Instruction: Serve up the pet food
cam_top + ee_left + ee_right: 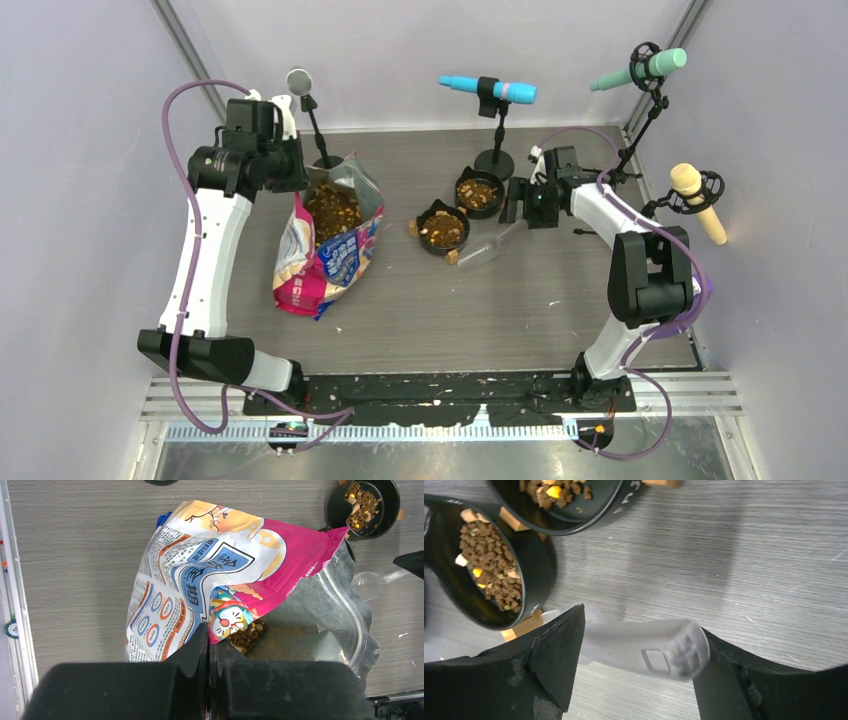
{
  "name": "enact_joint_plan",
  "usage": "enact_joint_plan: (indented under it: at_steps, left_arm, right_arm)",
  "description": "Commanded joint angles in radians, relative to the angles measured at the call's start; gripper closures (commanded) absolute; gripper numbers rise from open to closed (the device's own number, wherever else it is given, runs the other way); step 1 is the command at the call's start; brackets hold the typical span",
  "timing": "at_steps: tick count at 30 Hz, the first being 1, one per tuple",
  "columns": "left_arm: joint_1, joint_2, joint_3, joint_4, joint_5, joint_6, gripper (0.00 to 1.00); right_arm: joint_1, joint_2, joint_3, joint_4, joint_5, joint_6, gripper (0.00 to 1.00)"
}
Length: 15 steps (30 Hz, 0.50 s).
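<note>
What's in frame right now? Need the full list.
pet food bag: one, pink and blue, open, left of centre on the table
kibble: loose pellets, brown, in the bag mouth and both bowls
bowls: two, black with tan feet, mid-table
scoop: one, clear plastic, lying beside the near bowl
microphones: four, grey, blue, teal, beige, on stands at far and right edges
table: one, grey wood-grain
left gripper: one, black, shut on the bag's rim
right gripper: one, black, open, scoop handle between its fingers
</note>
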Motion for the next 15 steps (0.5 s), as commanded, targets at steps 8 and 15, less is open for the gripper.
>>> enact_joint_plan:
  at_steps: [8,15]
  left_arm:
    - [0.005,-0.068,0.031,0.037,0.01,-0.003,1.0]
    - [0.005,-0.066,0.031,0.037,0.017,-0.003,1.0]
  right_arm:
    - [-0.001,-0.093,0.035,-0.007,0.221,-0.022,0.14]
    - [0.066,-0.156,0.075,-0.026,0.243,-0.023,0.15]
